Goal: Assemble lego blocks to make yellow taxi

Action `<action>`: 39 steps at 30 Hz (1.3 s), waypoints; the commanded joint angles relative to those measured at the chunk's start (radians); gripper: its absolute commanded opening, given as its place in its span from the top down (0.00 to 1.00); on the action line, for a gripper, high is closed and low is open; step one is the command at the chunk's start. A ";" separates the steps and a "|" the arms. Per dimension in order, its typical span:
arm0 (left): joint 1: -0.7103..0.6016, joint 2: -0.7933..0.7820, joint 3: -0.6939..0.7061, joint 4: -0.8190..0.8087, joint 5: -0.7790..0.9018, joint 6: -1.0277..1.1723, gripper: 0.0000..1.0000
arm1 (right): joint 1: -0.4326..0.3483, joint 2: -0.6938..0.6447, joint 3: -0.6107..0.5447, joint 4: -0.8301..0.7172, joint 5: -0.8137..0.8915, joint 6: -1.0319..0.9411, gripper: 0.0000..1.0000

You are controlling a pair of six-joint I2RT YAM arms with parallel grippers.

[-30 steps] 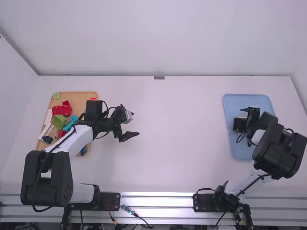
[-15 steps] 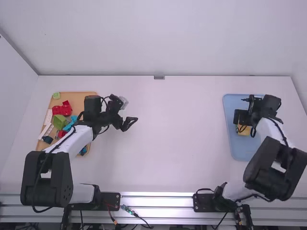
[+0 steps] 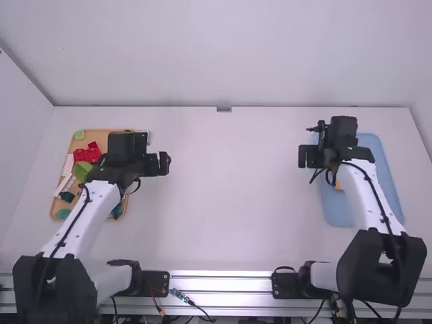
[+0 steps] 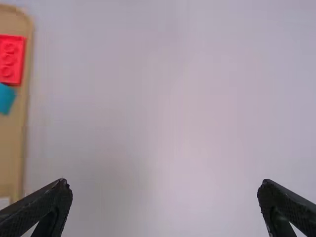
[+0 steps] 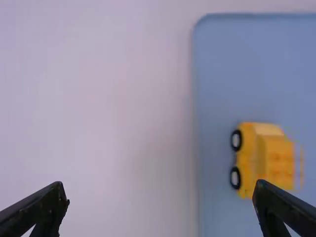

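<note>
The yellow brick-built taxi with black wheels point(image 5: 271, 159) rests in the blue plastic tray point(image 5: 242, 64), beside the right end effector point(image 5: 162, 190), apparently assembled; little seems left. Both end effectors are spread, empty. Loose coloured blocks point(image 3: 88, 155) lie beside the left end effector point(image 4: 165, 185).

Assembled yellow taxi point(image 5: 253, 160), black wheels point(image 5: 236, 140) showing, on blue tray point(image 5: 242, 64).

On my white rectangular counter point(image 3: 236, 189): tan rectangular tray point(image 4: 12, 153) to my left, red rectangular plastic bricks point(image 3: 88, 154) in it; blue rounded-rectangular tray point(image 3: 337, 208) to my right, yellow boxy plastic toy car point(image 5: 273, 160) in it.
</note>
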 commanded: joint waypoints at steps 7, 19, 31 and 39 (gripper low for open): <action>-0.010 -0.108 -0.044 0.028 -0.134 0.014 0.07 | 0.083 -0.087 -0.039 0.049 0.014 0.101 0.07; -0.010 -0.293 -0.229 0.213 -0.160 0.119 0.26 | 0.083 -0.258 -0.210 0.220 0.014 0.113 0.24; -0.010 -0.552 -0.488 0.364 -0.160 0.119 0.52 | 0.083 -0.501 -0.452 0.463 0.014 0.113 0.48; -0.010 -0.763 -0.699 0.364 -0.160 0.119 0.73 | 0.083 -0.718 -0.669 0.571 0.014 0.113 0.70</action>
